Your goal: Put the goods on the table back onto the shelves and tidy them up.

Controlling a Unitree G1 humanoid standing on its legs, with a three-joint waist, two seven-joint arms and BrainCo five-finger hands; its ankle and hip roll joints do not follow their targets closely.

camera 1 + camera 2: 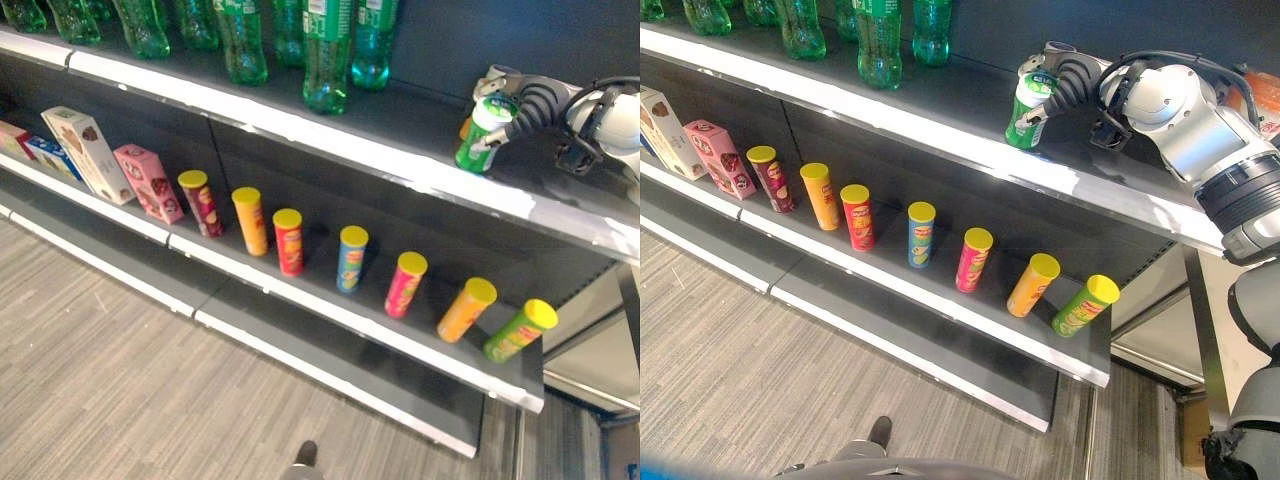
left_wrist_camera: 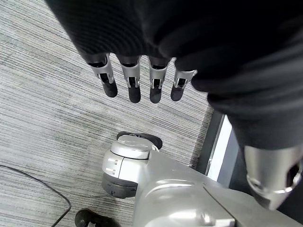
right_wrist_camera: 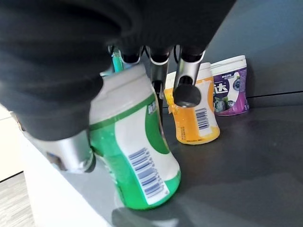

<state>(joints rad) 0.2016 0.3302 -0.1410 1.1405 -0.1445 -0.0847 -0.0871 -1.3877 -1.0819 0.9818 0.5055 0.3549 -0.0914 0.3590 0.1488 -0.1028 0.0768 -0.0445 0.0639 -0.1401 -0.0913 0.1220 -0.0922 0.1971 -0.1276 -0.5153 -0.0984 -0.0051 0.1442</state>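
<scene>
Our right hand (image 1: 1065, 80) clamps its fingers round the green gum bottle (image 3: 137, 151) on the upper shelf (image 1: 940, 125); our left hand (image 2: 137, 80) hangs with fingers straight.

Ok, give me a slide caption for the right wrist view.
Right hand grips a green tub on the shelf.

Green plastic bottles (image 1: 245, 45) on top shelf (image 1: 300, 125) cut off by upper edge, caps unseen. Right hand (image 1: 1065, 80) covers top of green-and-white plastic jar (image 1: 1027, 110). Blue carton (image 1: 50, 155) partly behind white carton (image 1: 88, 152); print too small to read.
</scene>
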